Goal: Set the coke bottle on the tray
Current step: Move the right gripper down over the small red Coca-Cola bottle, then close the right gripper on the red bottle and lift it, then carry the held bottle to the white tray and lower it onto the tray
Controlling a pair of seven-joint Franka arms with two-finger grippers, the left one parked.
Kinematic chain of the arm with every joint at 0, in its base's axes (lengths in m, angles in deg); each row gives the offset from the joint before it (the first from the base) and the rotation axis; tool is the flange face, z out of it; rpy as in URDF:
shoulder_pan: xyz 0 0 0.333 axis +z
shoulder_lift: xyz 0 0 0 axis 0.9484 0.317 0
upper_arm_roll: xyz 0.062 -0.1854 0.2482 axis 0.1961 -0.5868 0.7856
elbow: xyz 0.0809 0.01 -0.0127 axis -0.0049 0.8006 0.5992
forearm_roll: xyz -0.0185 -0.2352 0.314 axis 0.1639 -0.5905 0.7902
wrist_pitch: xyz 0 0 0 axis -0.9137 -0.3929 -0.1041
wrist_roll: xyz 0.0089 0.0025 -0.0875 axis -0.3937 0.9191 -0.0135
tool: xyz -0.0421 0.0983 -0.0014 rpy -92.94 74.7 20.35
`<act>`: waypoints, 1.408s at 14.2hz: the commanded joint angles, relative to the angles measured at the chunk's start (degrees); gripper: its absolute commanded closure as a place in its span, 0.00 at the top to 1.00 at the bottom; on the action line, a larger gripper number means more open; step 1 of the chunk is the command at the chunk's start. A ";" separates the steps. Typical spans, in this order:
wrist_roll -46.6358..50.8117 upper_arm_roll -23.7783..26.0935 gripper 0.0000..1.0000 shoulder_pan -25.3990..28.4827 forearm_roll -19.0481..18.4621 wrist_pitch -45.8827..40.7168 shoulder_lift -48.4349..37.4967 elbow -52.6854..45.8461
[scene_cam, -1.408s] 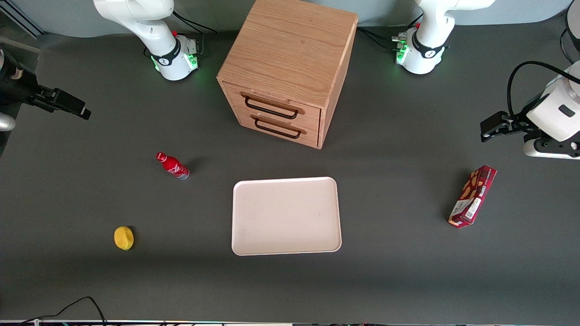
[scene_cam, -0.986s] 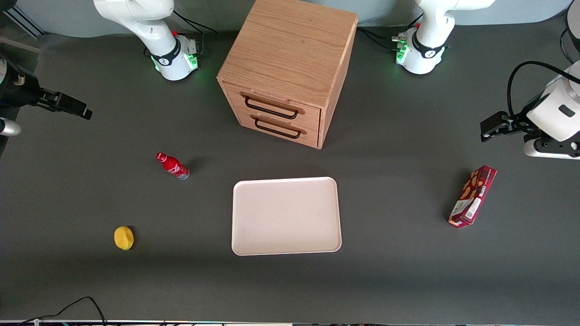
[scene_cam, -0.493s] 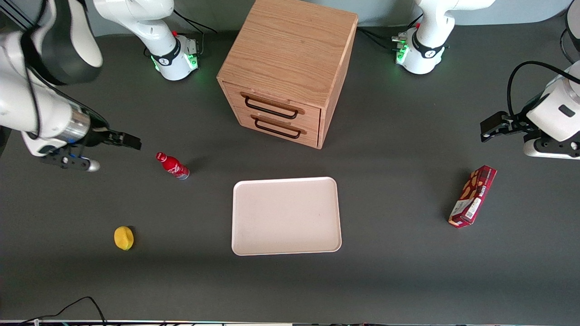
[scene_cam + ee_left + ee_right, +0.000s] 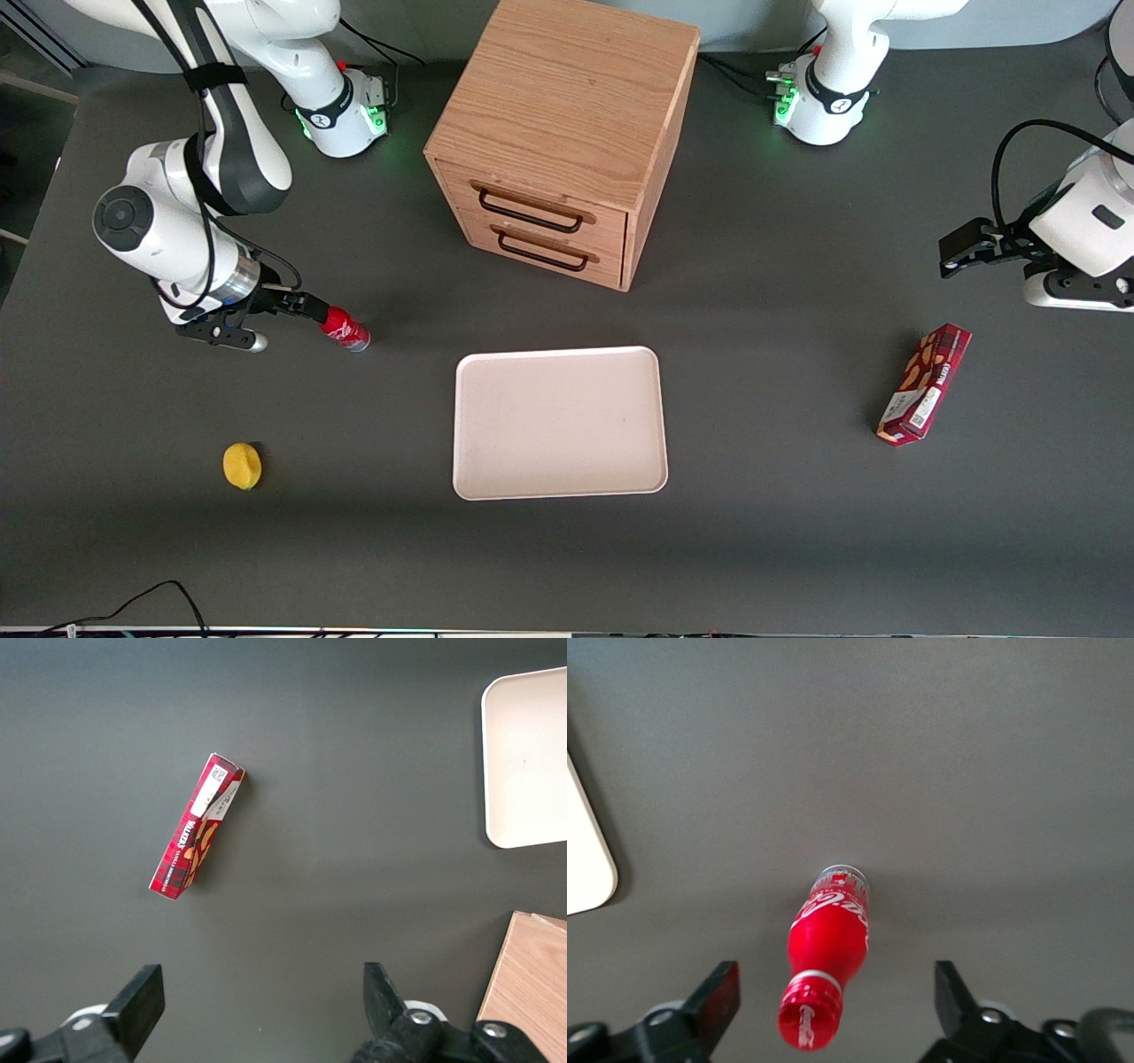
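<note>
The coke bottle (image 4: 345,330) is small and red with a red cap and stands upright on the dark table, toward the working arm's end from the tray (image 4: 558,422). My gripper (image 4: 312,307) hangs above the bottle's cap and is open. In the right wrist view the bottle (image 4: 828,943) stands between the two fingers (image 4: 719,997), which are spread wide and touch nothing. The pale cream tray lies flat, and a corner of it shows in the right wrist view (image 4: 586,870).
A wooden two-drawer cabinet (image 4: 563,137) stands farther from the front camera than the tray. A yellow lemon (image 4: 242,465) lies nearer the camera than the bottle. A red snack box (image 4: 924,383) lies toward the parked arm's end of the table.
My arm has swung in from the table's edge toward the bottle, and the gripper now sits over the cap. The bottle, tray and other things have not moved.
</note>
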 commanded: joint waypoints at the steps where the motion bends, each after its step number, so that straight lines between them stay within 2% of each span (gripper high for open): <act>1: 3.80 1.66 0.63 0.27 -0.25 1.69 -0.03 0.96; 4: 4.08 1.84 0.07 0.27 -0.42 2.48 -0.73 2.45; 5: 4.08 1.84 0.00 0.27 -0.51 2.40 -0.73 2.45; 9: 3.55 2.11 0.00 0.27 -0.68 1.70 -1.60 1.67; 11: 3.47 2.28 0.00 0.18 -1.38 -6.42 -2.66 -3.92; 14: 3.20 2.02 0.00 0.09 -2.53 -27.95 -1.79 -22.53; 16: 3.20 2.02 0.00 0.09 -2.44 -36.76 1.01 -34.83; 18: 4.34 2.28 0.00 0.53 -1.74 -47.12 7.67 -50.37; 20: 9.23 4.55 0.00 1.93 -1.92 -56.71 18.11 -67.77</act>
